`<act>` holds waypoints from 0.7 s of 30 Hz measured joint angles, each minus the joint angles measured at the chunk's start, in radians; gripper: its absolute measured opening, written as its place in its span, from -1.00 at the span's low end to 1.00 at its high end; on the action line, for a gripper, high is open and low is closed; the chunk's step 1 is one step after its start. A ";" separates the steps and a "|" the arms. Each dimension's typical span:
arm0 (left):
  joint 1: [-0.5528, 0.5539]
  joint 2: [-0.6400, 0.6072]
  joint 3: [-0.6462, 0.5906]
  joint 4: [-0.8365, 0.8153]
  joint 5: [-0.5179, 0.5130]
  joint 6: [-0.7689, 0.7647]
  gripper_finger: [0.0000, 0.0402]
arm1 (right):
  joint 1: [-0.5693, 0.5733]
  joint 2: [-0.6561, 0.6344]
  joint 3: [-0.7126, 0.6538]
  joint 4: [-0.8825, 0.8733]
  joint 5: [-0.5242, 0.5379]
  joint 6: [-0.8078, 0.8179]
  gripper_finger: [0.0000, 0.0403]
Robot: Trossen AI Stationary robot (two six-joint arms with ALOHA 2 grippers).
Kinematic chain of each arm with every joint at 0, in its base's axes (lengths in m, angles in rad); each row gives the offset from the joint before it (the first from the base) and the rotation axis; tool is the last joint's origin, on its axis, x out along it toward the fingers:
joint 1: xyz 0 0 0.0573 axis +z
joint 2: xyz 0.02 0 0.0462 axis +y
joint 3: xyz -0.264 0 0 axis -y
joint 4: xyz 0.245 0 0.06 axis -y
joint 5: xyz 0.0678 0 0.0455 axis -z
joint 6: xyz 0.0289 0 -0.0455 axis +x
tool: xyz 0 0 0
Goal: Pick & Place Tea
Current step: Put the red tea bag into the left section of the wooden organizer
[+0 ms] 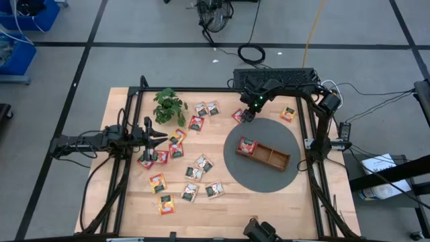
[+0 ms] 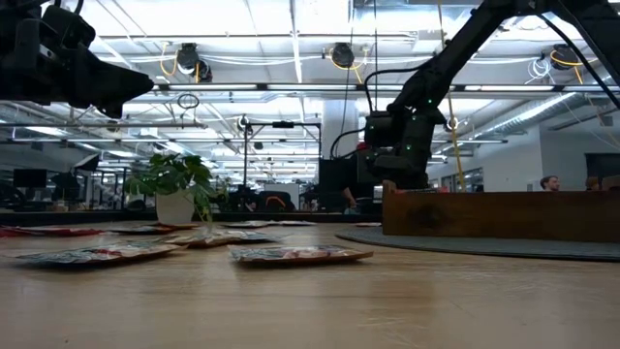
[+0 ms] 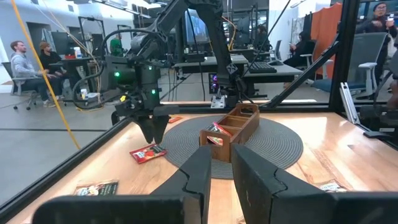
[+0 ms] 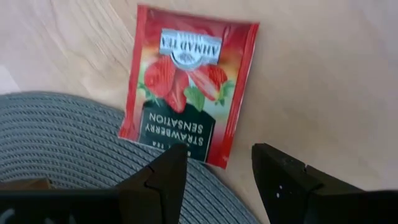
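Evidently a pick is being set up: the right gripper [image 4: 214, 168] is held part-open and empty just above a red tea sachet [image 4: 188, 82] lying by the grey mat [image 4: 56, 130], so lowering and closing are called for, while the left gripper [image 1: 156, 133], nearly closed and empty, waits near other sachets.

Tea bags beside the round mat

The tray [image 1: 269, 155] sits on the mat [image 1: 262, 176] with one sachet [image 1: 247, 145] in its left end; the plant [image 1: 168, 105] stands left, behind the loose sachets [image 1: 190, 173].
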 joint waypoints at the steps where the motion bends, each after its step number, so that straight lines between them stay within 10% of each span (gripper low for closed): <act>1: 0.000 0.000 0.000 0.000 0.000 0.000 -0.64 | 0.000 0.000 -0.008 0.002 0.000 0.000 -0.18; 21: 0.000 0.000 0.000 0.000 0.000 0.000 -0.64 | -0.001 0.000 -0.031 0.049 -0.107 0.053 -0.18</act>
